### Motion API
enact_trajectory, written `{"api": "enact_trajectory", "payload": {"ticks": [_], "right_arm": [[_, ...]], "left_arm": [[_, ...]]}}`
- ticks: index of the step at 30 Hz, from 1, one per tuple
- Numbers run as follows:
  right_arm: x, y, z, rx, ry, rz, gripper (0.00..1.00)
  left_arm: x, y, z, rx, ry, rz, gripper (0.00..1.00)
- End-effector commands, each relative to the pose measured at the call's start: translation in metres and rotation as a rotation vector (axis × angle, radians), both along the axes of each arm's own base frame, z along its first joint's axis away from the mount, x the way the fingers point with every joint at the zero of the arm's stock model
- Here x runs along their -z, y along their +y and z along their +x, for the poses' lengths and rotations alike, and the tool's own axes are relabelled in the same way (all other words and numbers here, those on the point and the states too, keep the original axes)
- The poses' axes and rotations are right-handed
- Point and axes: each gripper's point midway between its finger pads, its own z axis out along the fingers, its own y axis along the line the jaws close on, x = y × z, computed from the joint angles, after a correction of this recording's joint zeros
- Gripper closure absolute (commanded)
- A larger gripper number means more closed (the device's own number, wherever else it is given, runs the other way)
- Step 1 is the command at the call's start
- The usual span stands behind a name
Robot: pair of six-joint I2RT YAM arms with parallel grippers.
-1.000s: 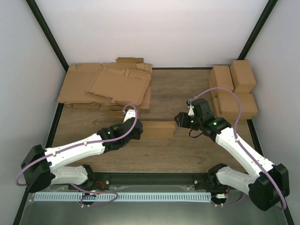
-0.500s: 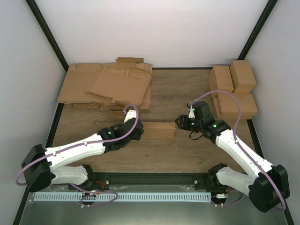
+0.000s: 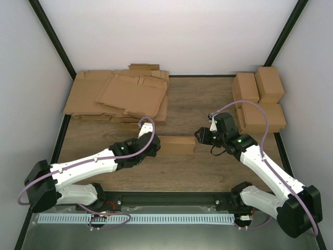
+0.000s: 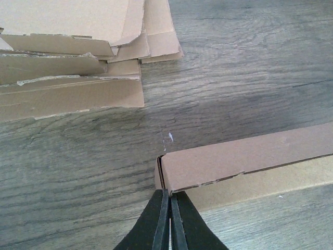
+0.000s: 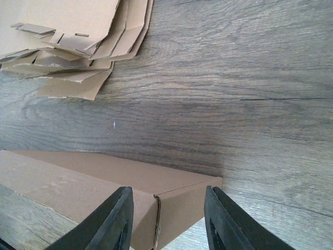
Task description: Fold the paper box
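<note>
The paper box (image 3: pixel 176 145) is a small oblong brown carton held up above mid-table by my left gripper. It also shows in the left wrist view (image 4: pixel 244 156) and the right wrist view (image 5: pixel 78 177). My left gripper (image 3: pixel 154 147) is shut, its tips (image 4: pixel 170 195) at the front corner of the box's left end. I cannot tell whether a flap edge is pinched between them. My right gripper (image 3: pixel 198 137) is open. Its fingers (image 5: pixel 167 194) straddle the box's right end, one on each side, not touching it.
A pile of wide flat cardboard sheets (image 3: pixel 119 96) lies at the back left, also seen in both wrist views (image 4: pixel 67 78) (image 5: pixel 67 41). Several folded boxes (image 3: pixel 260 99) are stacked at the back right. Black frame posts stand at both sides.
My right gripper has shifted slightly forward and closer over the box's right end. The left gripper and the box have barely moved.
</note>
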Motion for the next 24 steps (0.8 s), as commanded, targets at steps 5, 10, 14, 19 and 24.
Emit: {"api": "enact_trajectory", "payload": {"ticks": [5,10,14,19,24], "right_arm": [[0.004,0.002,0.001,-0.016,-0.012,0.018,0.64],[0.014,0.004,-0.003,-0.028,0.007,0.031,0.68],[0.018,0.005,-0.005,-0.033,0.018,0.032,0.7],[0.01,0.004,-0.003,-0.028,0.002,0.032,0.69],[-0.008,-0.001,0.002,-0.006,-0.036,0.011,0.67]], "left_arm": [[0.002,0.0,-0.005,0.011,0.015,0.03,0.96],[0.001,0.0,-0.005,0.008,0.011,0.032,0.96],[0.003,0.0,-0.005,0.008,0.012,0.035,0.96],[0.004,-0.002,-0.005,0.011,0.015,0.038,0.96],[0.006,-0.003,-0.005,0.012,0.016,0.042,0.96]]}}
